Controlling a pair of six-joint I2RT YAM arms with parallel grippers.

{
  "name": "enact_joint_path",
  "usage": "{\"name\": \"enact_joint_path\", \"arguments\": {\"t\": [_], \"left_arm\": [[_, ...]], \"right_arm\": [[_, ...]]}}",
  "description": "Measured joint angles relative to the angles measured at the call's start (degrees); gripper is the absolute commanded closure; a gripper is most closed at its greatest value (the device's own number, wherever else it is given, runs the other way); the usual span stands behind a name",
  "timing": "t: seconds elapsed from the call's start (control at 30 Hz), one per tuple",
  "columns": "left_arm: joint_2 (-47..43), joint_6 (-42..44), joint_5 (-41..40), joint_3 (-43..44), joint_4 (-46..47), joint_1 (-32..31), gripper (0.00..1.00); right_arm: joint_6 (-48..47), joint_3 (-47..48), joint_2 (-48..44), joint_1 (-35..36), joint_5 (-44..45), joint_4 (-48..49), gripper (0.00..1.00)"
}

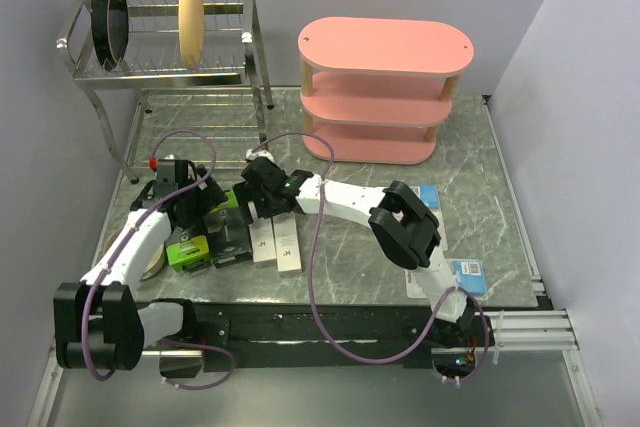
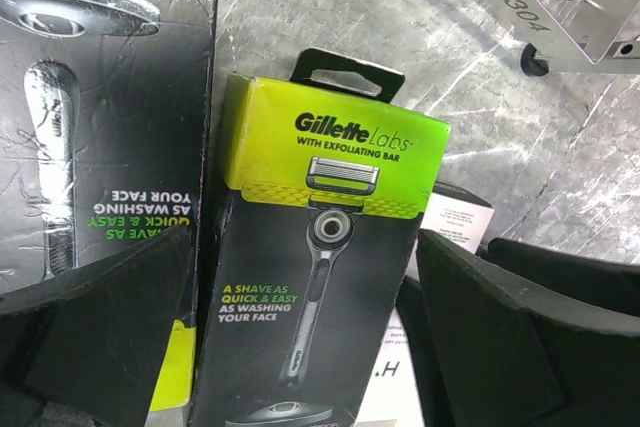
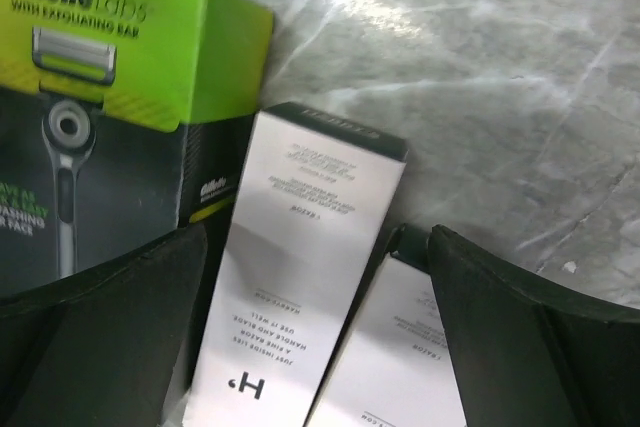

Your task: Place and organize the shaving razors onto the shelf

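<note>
Two black-and-lime-green razor boxes lie at the left; one (image 2: 320,247) sits between my open left gripper's (image 2: 305,337) fingers (image 2: 510,337), the other (image 2: 100,117) beside it. In the top view this gripper (image 1: 188,205) hovers over them (image 1: 190,249). My right gripper (image 3: 320,327) is open and low, straddling a slim white box (image 3: 300,277); a second white box (image 3: 400,372) lies under its right finger (image 3: 530,347). Both white boxes show in the top view (image 1: 263,244). Two blue blister packs (image 1: 425,197) (image 1: 467,277) lie at the right. The pink shelf (image 1: 385,47) stands at the back, its boards bare.
A metal dish rack (image 1: 170,57) with a black pan and a tan plate stands at the back left; its foot shows in the left wrist view (image 2: 560,17). A tan bowl (image 1: 156,265) is partly hidden by the left arm. The right arm stretches across the table's middle.
</note>
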Motion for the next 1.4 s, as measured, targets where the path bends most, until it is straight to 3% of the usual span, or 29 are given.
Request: {"name": "enact_joint_path", "arguments": {"t": [0.2,0.37,1.03,1.23,1.4], "left_arm": [[2.27,-0.83,0.57,1.01,-0.22,0.2,0.01],[4.26,-0.83,0.87,2.6,-0.81,0.24,0.01],[3.5,-1.07,2.82,0.61,-1.09,-5.42,0.01],[3.67,-1.29,2.75,0.48,-1.09,-7.52,0.06],[6.75,-1.25,2.08,0.5,-0.74,-10.97,0.05]], "right_arm": [[-1.18,-0.79,0.02,0.7,1.14,0.04,0.0],[-2.49,-6.71,-0.79,0.26,2.45,2.78,0.02],[-13.03,-38.49,-25.11,-15.28,3.91,2.38,0.05],[-17.4,-40.76,-30.25,-18.51,6.56,2.14,0.0],[-18.49,-40.19,-36.59,-17.57,7.74,2.6,0.0]]}}
